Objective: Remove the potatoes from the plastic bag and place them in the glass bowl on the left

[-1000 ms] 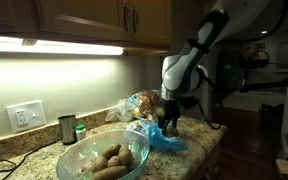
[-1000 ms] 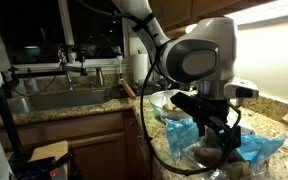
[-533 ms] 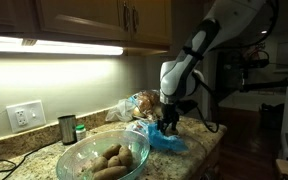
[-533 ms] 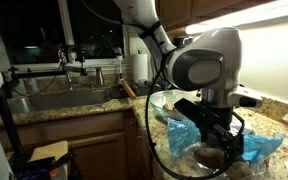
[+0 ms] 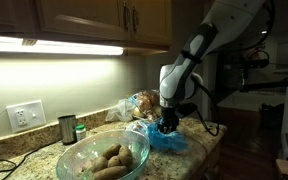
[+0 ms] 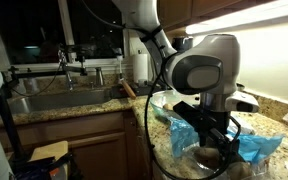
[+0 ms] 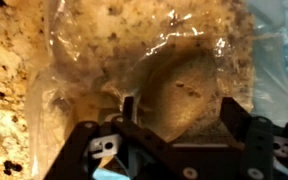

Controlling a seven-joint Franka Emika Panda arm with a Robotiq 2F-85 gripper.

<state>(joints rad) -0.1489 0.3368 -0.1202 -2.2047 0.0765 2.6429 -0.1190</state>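
Compared with one second earlier, the arm sits slightly lower, and the gripper [image 5: 167,127] has come down into the mouth of the bag [image 5: 170,142]; bowl, cup and counter items keep their positions. The wrist view shows the gripper [image 7: 174,125] with both fingers [image 7: 246,140] spread apart, one on each side of a potato [image 7: 184,92] that lies under wrinkled clear-blue film. Contact between the pads and the potato cannot be confirmed. Speckled granite counter [image 7: 9,95] fills the left of that view. In an exterior view the bag lies crumpled on the counter [image 5: 210,142], just beside the bowl [image 5: 68,160]. The bowl stands upright on the same surface and holds several potatoes [image 5: 109,160] in a loose pile. A clear printed bag [image 5: 142,103] rests behind the blue one, near the wall. A dark metal cup [image 5: 67,128] stands upright behind the bowl, and a white outlet [image 5: 24,116] is set in the wall beyond it. A bright light strip [image 5: 54,45] runs under the wooden cabinets [image 5: 94,20] and lights the backsplash. In an exterior view the gripper [image 6: 219,155] hangs over the bag [image 6: 259,148] near the edge of the counter [image 6: 274,108]. A sink [image 6: 44,100] with a faucet [image 6: 66,66] is set in the adjoining counter run, well apart from the bag. A dark window [image 6: 54,30] stands behind the sink. The room outside the lit counter area is dim.
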